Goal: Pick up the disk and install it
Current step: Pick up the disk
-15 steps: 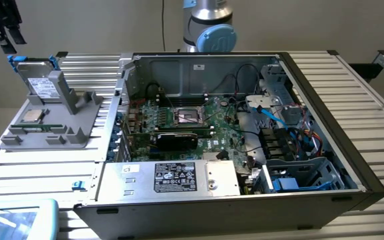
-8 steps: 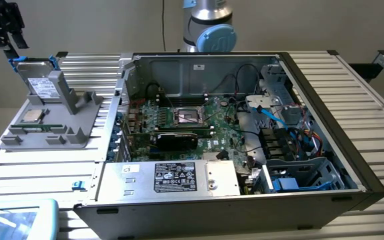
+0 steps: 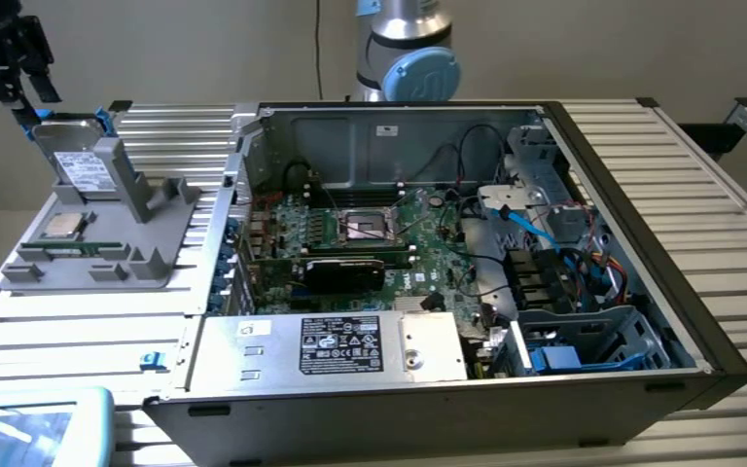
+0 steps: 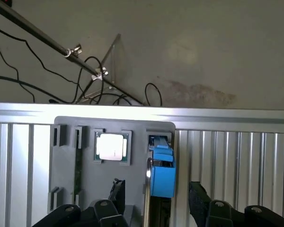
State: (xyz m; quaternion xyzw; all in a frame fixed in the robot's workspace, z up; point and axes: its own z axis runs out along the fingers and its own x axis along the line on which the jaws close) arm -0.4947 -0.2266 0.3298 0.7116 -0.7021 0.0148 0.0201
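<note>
The disk (image 3: 73, 161) stands on edge in a slot of the grey holder (image 3: 101, 243) at the exterior view's left, its label facing outward and blue rails along its edges. My gripper (image 3: 20, 83) hangs just above it. In the wrist view the disk's blue-railed top edge (image 4: 162, 175) lies between my gripper's (image 4: 156, 201) two black fingers (image 4: 117, 194), which stand open with a gap on each side and hold nothing.
The holder also carries a square CPU chip (image 4: 112, 146) and a memory stick (image 4: 78, 161). An open computer case (image 3: 685, 292) fills the middle of the slatted table, with a silver power supply (image 3: 335, 345) at its front and a blue-railed drive bay (image 3: 582, 341) at its front right.
</note>
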